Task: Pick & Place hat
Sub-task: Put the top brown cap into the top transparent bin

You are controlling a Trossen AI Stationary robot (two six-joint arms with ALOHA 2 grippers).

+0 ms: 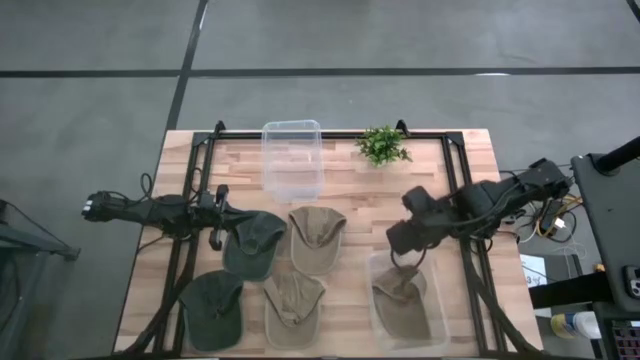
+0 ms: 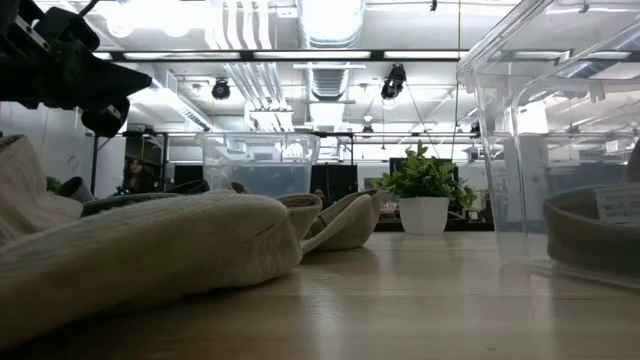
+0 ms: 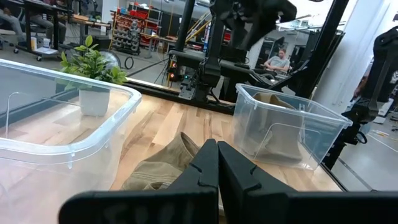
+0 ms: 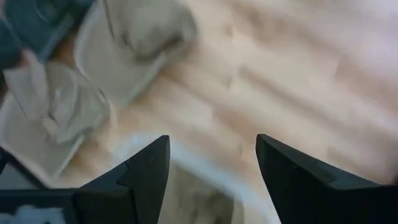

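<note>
Several hats lie crown-up on the wooden table: two dark green hats (image 1: 255, 243) (image 1: 213, 308) and two tan hats (image 1: 316, 238) (image 1: 293, 308). A further tan hat (image 1: 400, 295) lies inside the near clear bin (image 1: 440, 330). My right gripper (image 1: 405, 240) (image 4: 211, 168) hangs open above that bin's far rim and touches nothing. My left gripper (image 1: 217, 212) (image 3: 217, 168) is shut, just left of the upper dark green hat, hovering over the table with a tan hat (image 3: 165, 165) ahead of it.
An empty clear bin (image 1: 291, 158) stands at the table's far edge, with a small potted plant (image 1: 382, 145) to its right. Black frame rails (image 1: 190, 250) run along both sides. Bare wood lies between the hats and the near bin.
</note>
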